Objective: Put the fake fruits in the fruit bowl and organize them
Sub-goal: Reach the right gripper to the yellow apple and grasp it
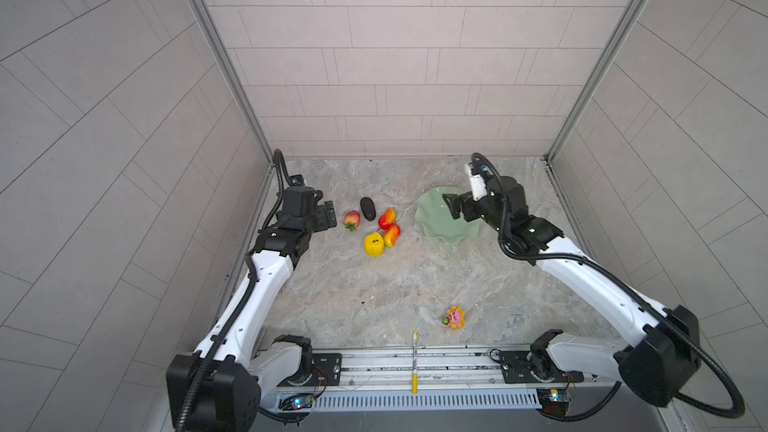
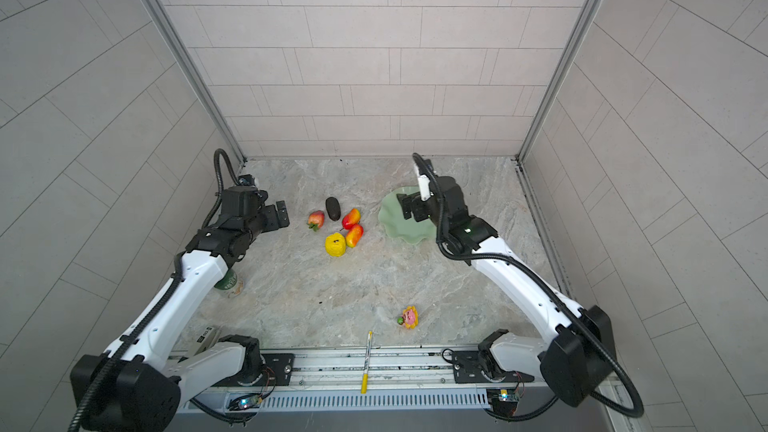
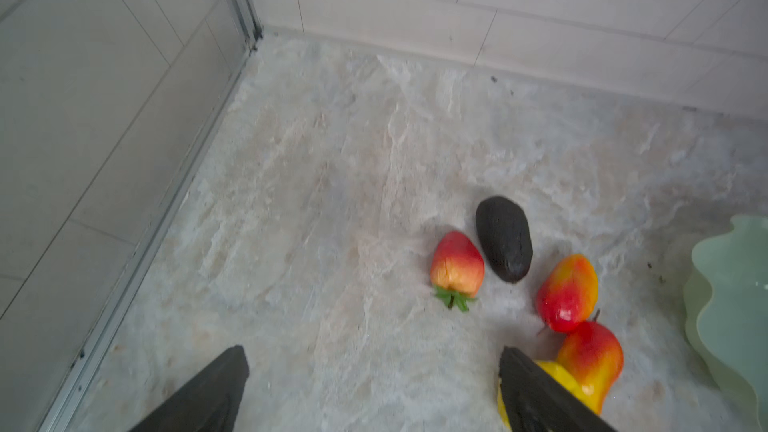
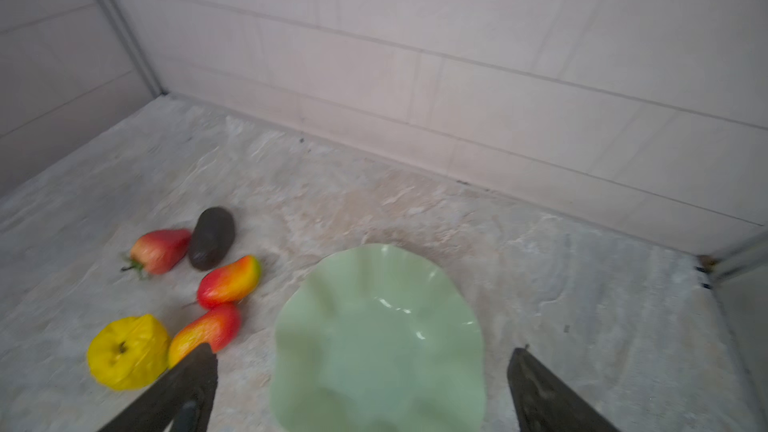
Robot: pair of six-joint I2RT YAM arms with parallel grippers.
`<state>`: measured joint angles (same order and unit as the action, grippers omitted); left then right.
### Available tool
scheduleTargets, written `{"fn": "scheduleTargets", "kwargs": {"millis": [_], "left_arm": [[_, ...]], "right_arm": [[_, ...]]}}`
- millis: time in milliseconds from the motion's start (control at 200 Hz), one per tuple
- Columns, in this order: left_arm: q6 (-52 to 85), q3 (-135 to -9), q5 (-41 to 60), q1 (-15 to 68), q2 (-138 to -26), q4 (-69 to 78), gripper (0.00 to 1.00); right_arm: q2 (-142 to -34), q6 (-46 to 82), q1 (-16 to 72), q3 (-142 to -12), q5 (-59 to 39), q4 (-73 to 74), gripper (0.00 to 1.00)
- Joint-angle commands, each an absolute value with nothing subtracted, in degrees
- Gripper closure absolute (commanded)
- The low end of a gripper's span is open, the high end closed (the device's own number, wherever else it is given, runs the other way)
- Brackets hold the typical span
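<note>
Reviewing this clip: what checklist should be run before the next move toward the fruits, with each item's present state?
1. left gripper open and empty: ok.
2. right gripper open and empty: ok; it hangs over the fruit bowl.
3. Nothing in the fruit bowl: ok.
4. All five fruits in view, outside the fruit bowl: ok; strawberry, dark oval fruit, far mango, near mango, yellow fruit.
5. Gap between strawberry and dark oval fruit: small.
6. flower toy and pen apart from the fruits: ok.

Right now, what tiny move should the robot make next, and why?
Probably ease the open left gripper toward the strawberry. It lies on the table nearest that gripper, and the bowl is empty.
</note>
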<state>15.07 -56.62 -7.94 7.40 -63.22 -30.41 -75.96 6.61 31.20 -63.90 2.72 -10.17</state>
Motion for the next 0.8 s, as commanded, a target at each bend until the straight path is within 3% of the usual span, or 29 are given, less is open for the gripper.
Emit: {"fn": "scheduleTargets", "kwargs": {"millis": [0, 320, 681, 796], "left_arm": [[15.73, -62.64, -7.83, 7.64, -61.07, -44.66, 0.00], [11.84, -64.15, -3.18, 7.62, -59.51, -50.09, 0.00], [9.81, -64.45, -3.70, 7.60, -60.36, -51.44, 0.00], [9.61, -64.99, -2.90, 7.64, -60.81, -52.42, 0.00]], "right_arm": [[-84.19, 8.47, 35.40, -70.48, 1.83, -18.76, 0.00], [-106.76, 9.62, 44.71, -87.02, -4.10, -21.83, 0.00], [-120.87, 15.10, 49.88, -94.10, -5.60, -19.95, 0.01], [-122.83, 16.41, 49.92, -94.30, -5.25, -18.95, 0.06]]}}
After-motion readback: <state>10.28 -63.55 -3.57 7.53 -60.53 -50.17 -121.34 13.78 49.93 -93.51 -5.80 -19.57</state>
